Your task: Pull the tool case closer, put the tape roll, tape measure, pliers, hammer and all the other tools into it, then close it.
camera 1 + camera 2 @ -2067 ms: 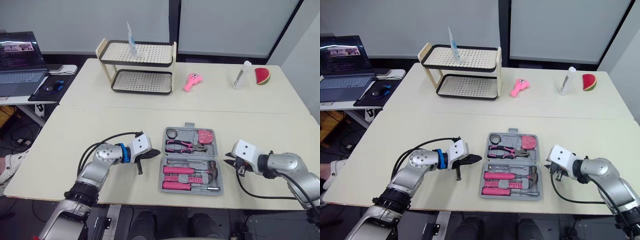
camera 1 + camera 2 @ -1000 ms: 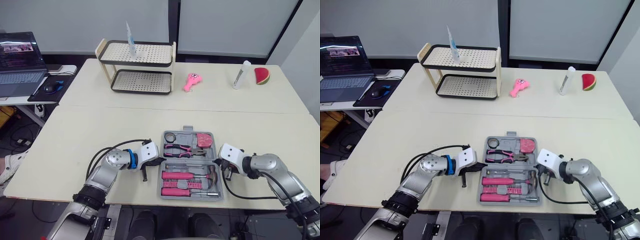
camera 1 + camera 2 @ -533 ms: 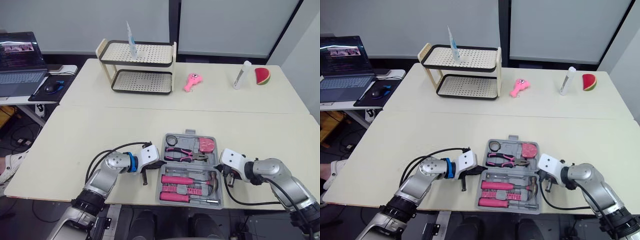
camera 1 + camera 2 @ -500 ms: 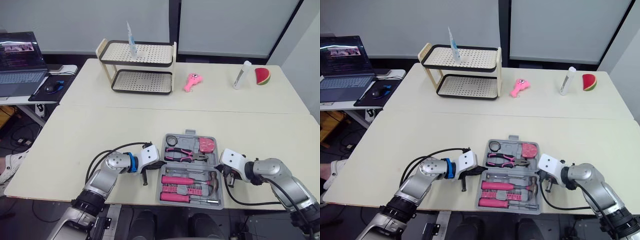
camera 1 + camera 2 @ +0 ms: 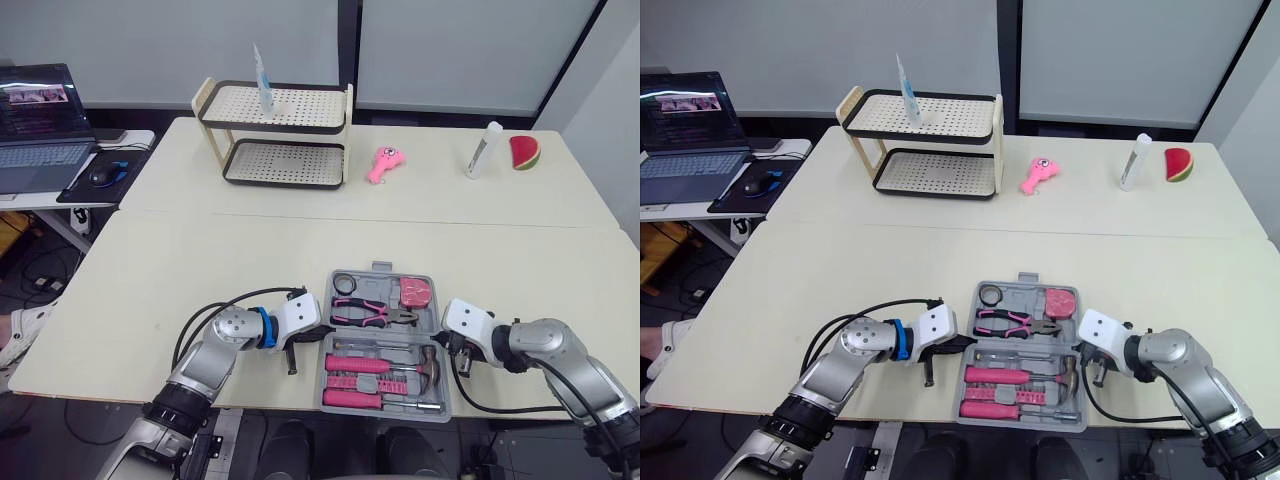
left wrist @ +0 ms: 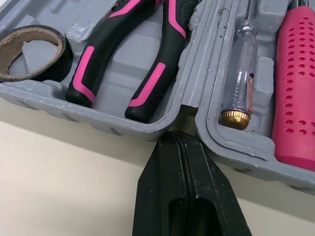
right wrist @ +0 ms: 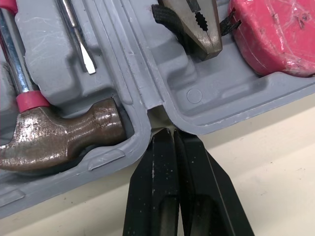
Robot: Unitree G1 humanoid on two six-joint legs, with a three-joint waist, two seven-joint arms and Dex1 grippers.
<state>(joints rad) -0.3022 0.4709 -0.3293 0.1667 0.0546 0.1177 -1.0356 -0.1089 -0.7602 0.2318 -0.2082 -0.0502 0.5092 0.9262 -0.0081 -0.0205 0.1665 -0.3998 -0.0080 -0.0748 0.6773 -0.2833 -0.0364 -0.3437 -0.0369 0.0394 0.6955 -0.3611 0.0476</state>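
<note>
The grey tool case point(image 5: 378, 284) lies open near the table's front edge. In it are the black tape roll point(image 5: 344, 283), pink-handled pliers point(image 5: 370, 312), pink tape measure point(image 5: 415, 293), hammer point(image 5: 428, 362) and pink-handled drivers point(image 5: 358, 366). My left gripper point(image 5: 320, 336) is shut, its tips pressed into the hinge notch on the case's left side point(image 6: 178, 135). My right gripper point(image 5: 449, 346) is shut too, with its tips in the hinge notch on the right side point(image 7: 172, 132), between the hammer head point(image 7: 59, 135) and the pliers' nose point(image 7: 197, 29).
At the back stand a two-tier rack point(image 5: 275, 135), a pink toy point(image 5: 381, 163), a white bottle point(image 5: 481, 150) and a watermelon slice point(image 5: 524, 152). A laptop point(image 5: 40, 125) sits on a side desk at far left. The case's near side is almost at the table edge.
Both grippers closed in on the case's two sides, then slid it toward the front edge. Over the last half second it has crept slightly nearer.
</note>
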